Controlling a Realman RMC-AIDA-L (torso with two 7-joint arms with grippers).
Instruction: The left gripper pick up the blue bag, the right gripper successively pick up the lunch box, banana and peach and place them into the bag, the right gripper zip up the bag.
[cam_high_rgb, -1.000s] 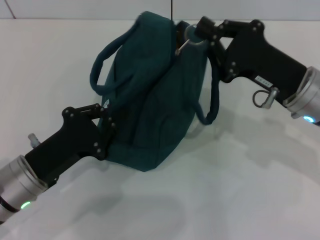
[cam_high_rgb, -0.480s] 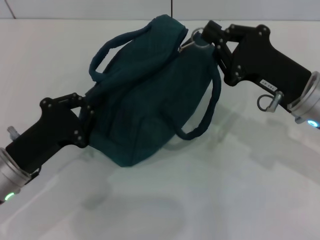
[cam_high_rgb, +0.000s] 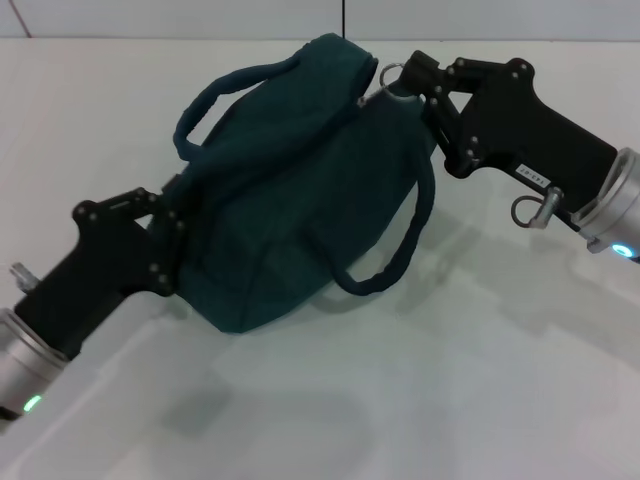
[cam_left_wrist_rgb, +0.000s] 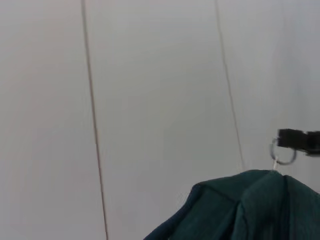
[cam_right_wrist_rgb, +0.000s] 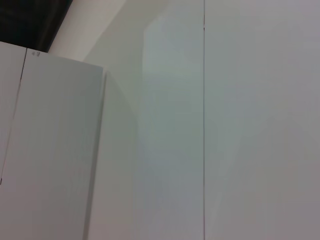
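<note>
The blue bag is held up over the white counter by the pincers, occupying the centre of the head view and extending toward 12 o'clock. Its top seam appears drawn together; no lining shows. One padded handle arches over the bag at about 11 o'clock, and the other handle hangs down the bag's side at about 4 o'clock. The left pincer reaches in from 8 o'clock and is pressed against the bag's lower left end; its fingers are pinching the fabric there. The right pincer reaches in from 3 o'clock and meets the bag's upper right corner at about 1 o'clock, where it is pinching the metal ring pull of the zipper, the ring projecting just beyond the fingertips. In the left wrist view, the top of the blue bag shows with the ring pull standing above it, held by the tip of the right pincer. The right wrist view shows only a white cabinet and a pale wall.
</note>
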